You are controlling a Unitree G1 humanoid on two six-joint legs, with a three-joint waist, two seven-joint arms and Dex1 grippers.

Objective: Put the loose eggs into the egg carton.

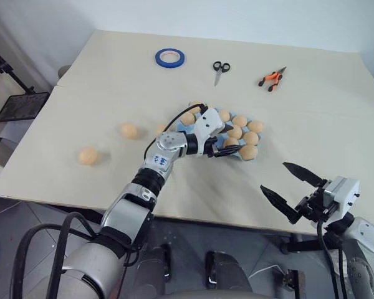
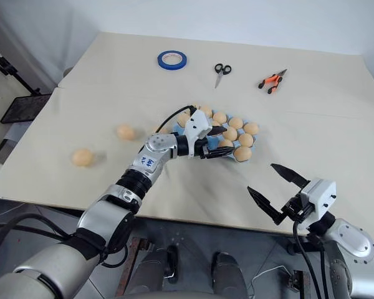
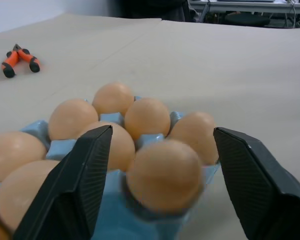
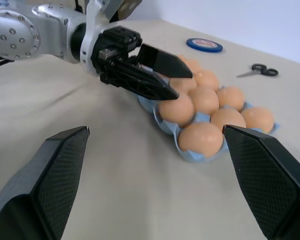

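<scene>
The left gripper (image 2: 219,142) hangs over the near side of the egg carton (image 4: 190,150), its two black, wedge-shaped, finely ribbed fingers parted about an egg's width. An egg (image 3: 165,175) sits in the carton cup right between the fingertips; from the left wrist view the fingers stand on either side of it with a gap on each side, so nothing is gripped. The carton itself is a light blue moulded tray, matte and slightly ridged between the cups, and the cups that can be seen hold smooth, pale orange-tan ovals packed close together.

Out to the robot's left, on the bare beige tabletop (image 1: 112,81), lie the loose eggs: one egg (image 1: 129,130) near the arm, another egg (image 1: 88,156) farther out toward the table's left edge, both well apart from the carton. A third (image 1: 161,129) peeks out just beside the forearm.

The right gripper (image 1: 292,187) hovers at the near edge of the table, to the right of the carton and apart from it, its black pointed fingers spread wide and empty.

At the far side of the table rest a flat blue tape roll (image 1: 170,58), black-handled scissors (image 1: 221,69) and orange-handled pliers (image 1: 272,78), spaced in a row.
</scene>
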